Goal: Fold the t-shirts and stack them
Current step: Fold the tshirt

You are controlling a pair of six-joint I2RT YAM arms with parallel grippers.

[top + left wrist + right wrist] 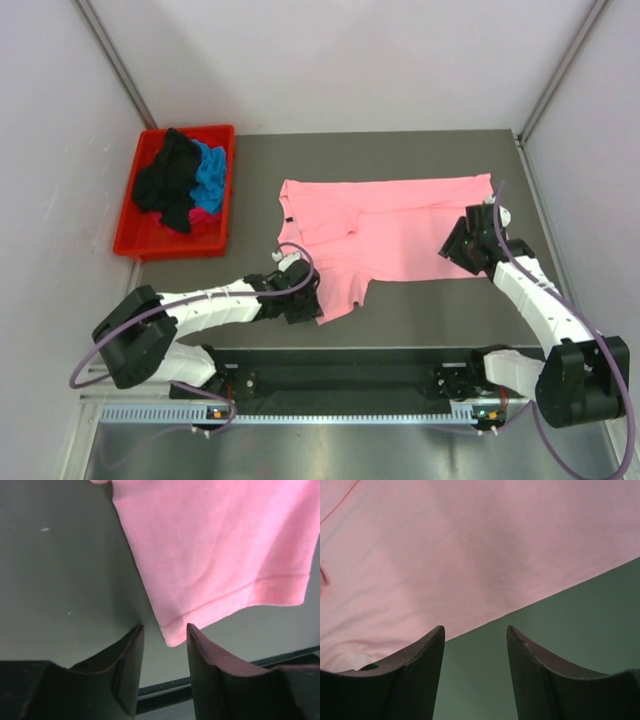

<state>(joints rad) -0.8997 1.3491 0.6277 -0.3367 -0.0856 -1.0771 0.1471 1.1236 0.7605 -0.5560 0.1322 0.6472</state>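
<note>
Both spread and empty, the left tool (pixel 164 647) barely reaches the sleeve corner of the pink t-shirt (pixel 215 545) and the right tool (pixel 475 650) is still above its edge, so either pinch may miss.

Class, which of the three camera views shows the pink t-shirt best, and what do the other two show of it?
The top external view: the pink t-shirt lies spread on the table, nearly its whole outline visible. The left wrist view shows only one hemmed sleeve end; the right wrist view only plain cloth and one straight edge.
</note>
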